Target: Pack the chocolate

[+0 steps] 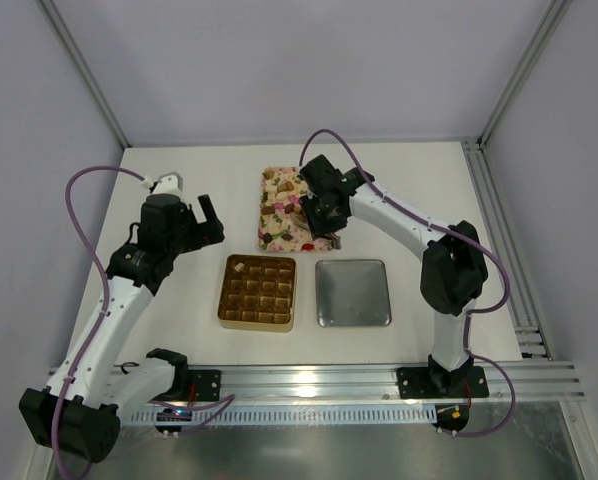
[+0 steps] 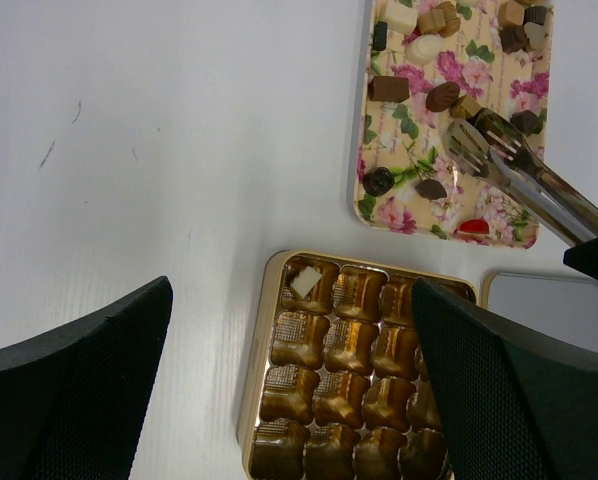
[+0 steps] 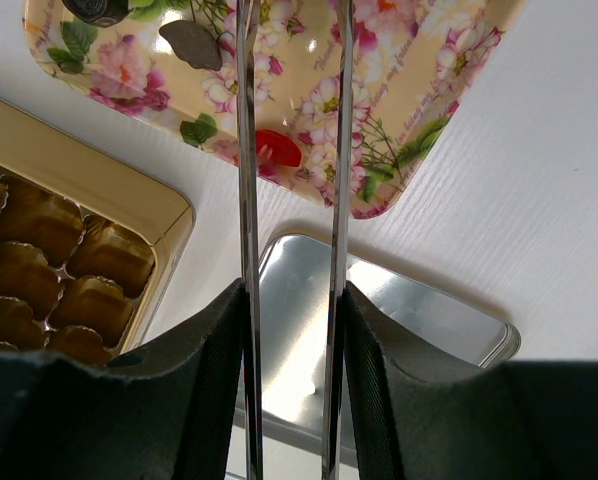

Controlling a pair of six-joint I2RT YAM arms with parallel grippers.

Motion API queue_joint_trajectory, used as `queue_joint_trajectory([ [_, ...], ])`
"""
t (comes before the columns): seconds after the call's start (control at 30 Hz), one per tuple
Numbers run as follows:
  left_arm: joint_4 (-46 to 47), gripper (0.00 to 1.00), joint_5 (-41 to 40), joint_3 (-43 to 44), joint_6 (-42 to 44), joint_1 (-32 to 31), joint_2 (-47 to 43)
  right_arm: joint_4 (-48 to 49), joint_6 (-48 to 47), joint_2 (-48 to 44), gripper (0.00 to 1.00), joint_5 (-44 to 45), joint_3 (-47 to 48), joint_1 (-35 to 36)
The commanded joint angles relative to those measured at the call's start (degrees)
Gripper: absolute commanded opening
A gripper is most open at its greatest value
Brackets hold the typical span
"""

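Right end effector [image 3: 291,340] holds tongs [image 2: 534,185] over flowered tray [image 3: 419,90]

A robot lab cell: plain grey walls [image 1: 299,60], aluminium frame posts [image 1: 84,70], white table [image 1: 179,190], left arm [image 1: 114,300] and right arm [image 1: 399,215] bolted to a rail [image 1: 319,378] (purple cables [image 1: 324,132] looping loose).

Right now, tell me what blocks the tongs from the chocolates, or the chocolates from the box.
Nothing visible. The tongs in the right gripper hang over the tray of chocolates; only bare table separates tray and box.
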Motion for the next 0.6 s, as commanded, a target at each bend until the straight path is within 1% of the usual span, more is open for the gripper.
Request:
queue_joint_trajectory([
  [0.0,0.6,1.0,-0.8,0.1,0.1,0.1,-0.4,1.3,-0.3,-0.2,0.43,0.0,1.6,0.3],
  [0.17,0.6,1.0,-0.8,0.2,0.0,0.1,-0.7,1.2,-0.1,-0.8,0.43,0.2,1.1,0.4],
  [0.2,0.6,1.0,-0.7,0.2,0.0,0.0,-0.7,1.2,-0.1,-1.1,0.42,0.1,1.1,0.4],
  [0.23,0.6,1.0,-0.7,0.2,0.1,0.1,-0.6,1.1,-0.1,-1.2,0.38,0.3,1.1,0.4],
  [0.47,0.6,1.0,-0.5,0.1,0.1,0.1,-0.7,0.5,-0.2,-2.2,0.34,0.8,1.5,0.4],
  [0.57,0.6,1.0,-0.5,0.1,0.1,0.0,-0.7,0.1,-0.1,-3.1,0.34,1.5,1.8,0.4],
])
